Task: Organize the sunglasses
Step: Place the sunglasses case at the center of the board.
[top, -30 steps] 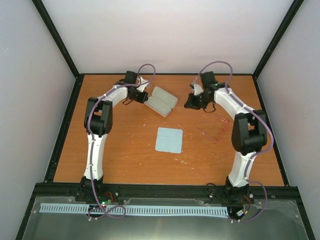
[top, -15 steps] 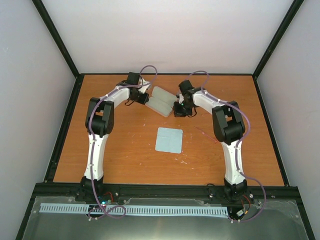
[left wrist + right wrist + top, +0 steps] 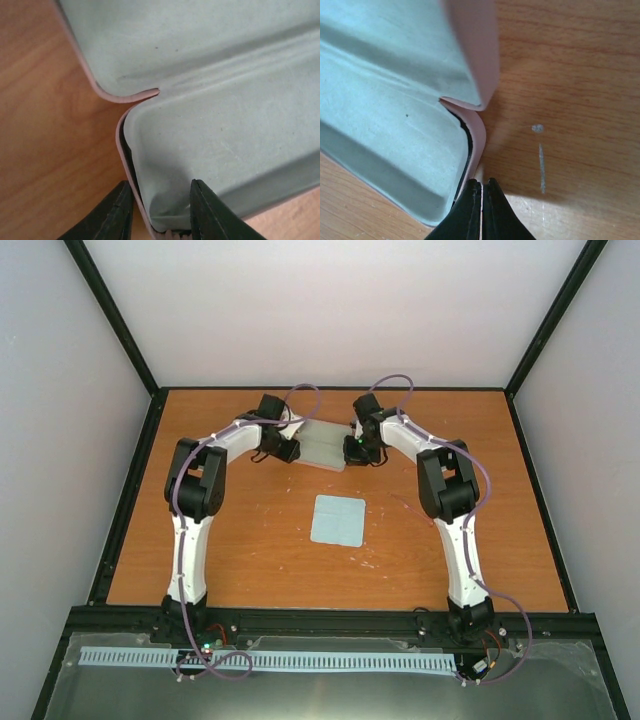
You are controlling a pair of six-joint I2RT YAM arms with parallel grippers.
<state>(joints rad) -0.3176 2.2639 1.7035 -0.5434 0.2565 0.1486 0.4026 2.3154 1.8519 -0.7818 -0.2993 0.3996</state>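
The pink case (image 3: 323, 443) lies open at the back middle of the table, its pale green lining up. My left gripper (image 3: 287, 450) is at its left end. In the left wrist view that gripper (image 3: 160, 182) is open and straddles the case (image 3: 225, 125) wall, one finger outside the pink rim and one inside on the lining. My right gripper (image 3: 352, 452) is at the case's right end. In the right wrist view it (image 3: 481, 181) is shut and empty, its tips against the outside of the case (image 3: 385, 125) rim. I cannot make out the sunglasses; the right arm covers part of the table's right side.
A light blue square cloth (image 3: 337, 520) lies flat in the middle of the table, nearer than the case. Black frame rails border the orange table (image 3: 250, 540). Both forearms arch inward over the back half.
The right arm swung left from the table's right side to the case's right end and shut its jaws. The left gripper's jaws opened at the case's left end. The case turned slightly.
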